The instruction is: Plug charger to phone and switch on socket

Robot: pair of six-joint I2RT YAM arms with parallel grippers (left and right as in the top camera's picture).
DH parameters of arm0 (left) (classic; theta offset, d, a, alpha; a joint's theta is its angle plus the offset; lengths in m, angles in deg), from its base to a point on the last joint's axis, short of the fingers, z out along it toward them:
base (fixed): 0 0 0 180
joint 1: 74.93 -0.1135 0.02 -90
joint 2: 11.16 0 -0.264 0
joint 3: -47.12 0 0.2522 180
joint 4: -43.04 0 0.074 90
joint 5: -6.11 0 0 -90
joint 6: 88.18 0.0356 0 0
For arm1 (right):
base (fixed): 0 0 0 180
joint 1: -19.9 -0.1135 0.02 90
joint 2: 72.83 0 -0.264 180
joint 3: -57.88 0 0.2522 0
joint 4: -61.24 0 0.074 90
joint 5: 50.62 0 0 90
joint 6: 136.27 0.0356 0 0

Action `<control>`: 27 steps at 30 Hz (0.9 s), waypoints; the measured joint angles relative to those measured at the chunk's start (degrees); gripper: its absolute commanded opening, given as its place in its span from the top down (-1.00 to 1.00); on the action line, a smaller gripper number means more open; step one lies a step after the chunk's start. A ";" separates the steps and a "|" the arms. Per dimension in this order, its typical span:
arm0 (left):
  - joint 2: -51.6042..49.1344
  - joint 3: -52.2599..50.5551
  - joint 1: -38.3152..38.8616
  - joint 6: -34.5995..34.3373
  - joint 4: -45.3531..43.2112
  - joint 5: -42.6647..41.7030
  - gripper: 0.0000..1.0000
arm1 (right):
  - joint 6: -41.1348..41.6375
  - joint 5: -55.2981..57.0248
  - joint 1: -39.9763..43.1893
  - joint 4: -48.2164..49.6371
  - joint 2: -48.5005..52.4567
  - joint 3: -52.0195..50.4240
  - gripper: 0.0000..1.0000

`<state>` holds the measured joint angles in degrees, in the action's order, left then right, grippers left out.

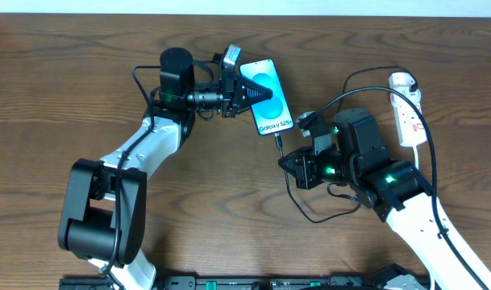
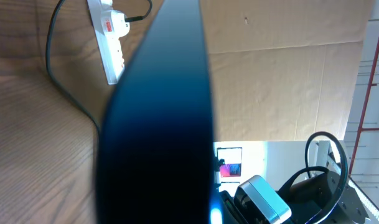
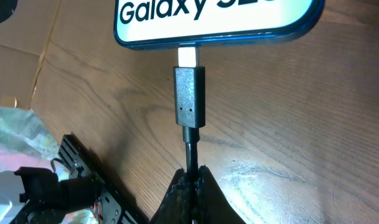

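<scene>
Overhead view: phone (image 1: 269, 113) held by the left pincer (image 1: 261, 93), charger (image 1: 279, 147) held at its port by the right pincer (image 1: 284, 163).
Phone lies just above centre at 12 o'clock, screen up, its "Galaxy S25+" end pointing to 5 o'clock. Left pincer enters from 9 o'clock and is closed on the phone body. In the right wrist view, the plug tip (image 3: 189, 96) meets the phone's lower edge with a short bright metal section exposed between them. Right pincer, at 5 o'clock of the phone, is clamped on the thin black cable just behind the plug tip. Slack cable loops over the tabletop (image 1: 84, 80). Socket (image 1: 408, 113) lies at 2 o'clock, well apart from the phone.
</scene>
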<state>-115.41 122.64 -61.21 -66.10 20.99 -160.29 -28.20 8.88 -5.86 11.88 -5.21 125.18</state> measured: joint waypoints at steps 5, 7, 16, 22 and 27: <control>0.00 0.00 0.00 0.00 0.00 0.00 0.85 | 0.02 0.20 0.02 0.00 0.00 0.00 0.98; 0.00 0.00 0.00 0.00 0.00 0.00 0.85 | 0.15 0.35 0.02 0.00 0.00 0.00 0.98; 0.00 0.00 0.00 0.00 -0.02 -0.42 0.86 | 0.66 0.42 0.00 0.52 0.00 0.00 0.98; 0.00 0.00 0.00 0.07 -0.02 -0.37 0.85 | 0.83 0.39 0.00 0.72 0.00 0.00 0.98; 0.00 0.00 -0.15 0.39 -0.04 -0.13 0.86 | 0.83 0.35 0.00 1.77 0.02 -0.04 0.98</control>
<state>-115.41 122.64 -61.36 -65.71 20.95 -160.43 -27.37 9.23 -5.86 13.65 -5.19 125.14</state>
